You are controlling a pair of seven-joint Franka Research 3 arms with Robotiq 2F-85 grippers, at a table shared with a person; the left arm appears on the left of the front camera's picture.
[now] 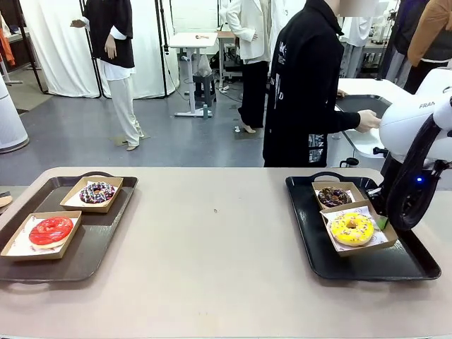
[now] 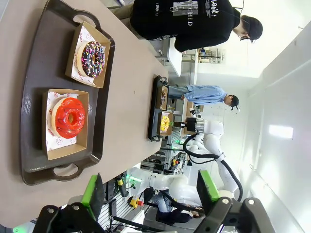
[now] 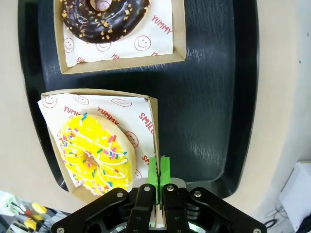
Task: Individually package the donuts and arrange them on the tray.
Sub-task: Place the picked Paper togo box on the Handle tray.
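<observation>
Green-padded right gripper (image 3: 158,177) is pinching shut on the edge of the square brown paper-lined cardboard box (image 3: 151,127) that is holding the yellow sprinkled ring donut (image 3: 95,153) on the black plastic tray (image 3: 218,97). Sliding it gently, keeping it flat and square to the chocolate donut (image 3: 104,14) box, looks wise. Being round, the donut is lying flat, hole facing up, with no long axis. Left gripper (image 2: 150,194) is hanging wide open, holding nothing.

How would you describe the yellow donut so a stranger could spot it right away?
Look at the black tray on the robot's right side. Two paper-lined boxes sit on it; take the nearer box. Its yellow donut has coloured sprinkles, unlike the chocolate donut behind it.
</observation>
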